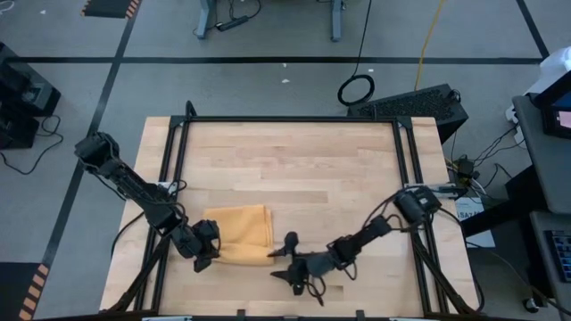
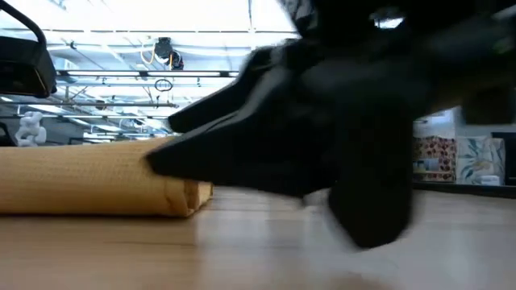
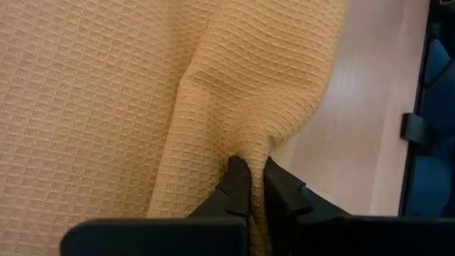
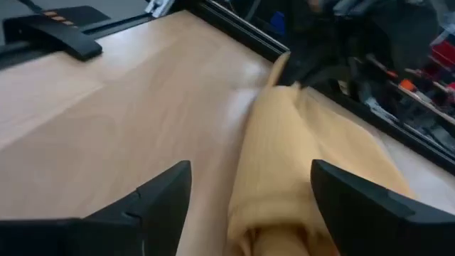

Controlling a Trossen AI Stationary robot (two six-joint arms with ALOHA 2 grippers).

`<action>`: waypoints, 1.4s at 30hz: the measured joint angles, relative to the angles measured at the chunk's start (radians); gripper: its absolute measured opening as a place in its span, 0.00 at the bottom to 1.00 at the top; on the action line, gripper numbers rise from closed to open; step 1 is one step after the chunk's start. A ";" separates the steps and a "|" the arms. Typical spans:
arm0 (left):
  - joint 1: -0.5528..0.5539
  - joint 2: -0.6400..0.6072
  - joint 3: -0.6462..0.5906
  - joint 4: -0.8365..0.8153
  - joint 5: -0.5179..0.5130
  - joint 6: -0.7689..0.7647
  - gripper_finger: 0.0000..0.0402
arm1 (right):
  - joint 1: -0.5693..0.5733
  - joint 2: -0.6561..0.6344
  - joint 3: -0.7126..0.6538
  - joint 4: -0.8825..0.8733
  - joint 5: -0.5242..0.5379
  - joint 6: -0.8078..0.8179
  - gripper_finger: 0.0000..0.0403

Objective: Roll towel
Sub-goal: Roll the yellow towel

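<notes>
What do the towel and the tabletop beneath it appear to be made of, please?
The towel looks like a soft woven cloth, probably cotton: its mustard surface shows a matte waffle grid and bunches where the left gripper pinches it. The tabletop appears to be pale wood with a smooth finish: plank seams and grain show, with a faint sheen.

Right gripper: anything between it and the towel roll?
Nothing visible. The right gripper is open, its fingers straddling the end of the towel roll. The left gripper is shut on the towel's other end.
</notes>
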 joint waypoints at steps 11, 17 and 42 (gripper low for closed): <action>0.000 0.000 0.000 -0.005 -0.007 -0.016 0.04 | -0.102 0.113 0.189 -0.148 -0.112 0.045 0.69; 0.000 0.000 0.000 -0.005 -0.027 0.083 0.07 | -0.140 0.114 0.189 -0.204 -0.125 0.161 0.64; -0.023 -0.129 0.040 0.099 -0.341 0.563 0.74 | -0.109 0.049 0.185 -0.399 -0.313 1.016 0.06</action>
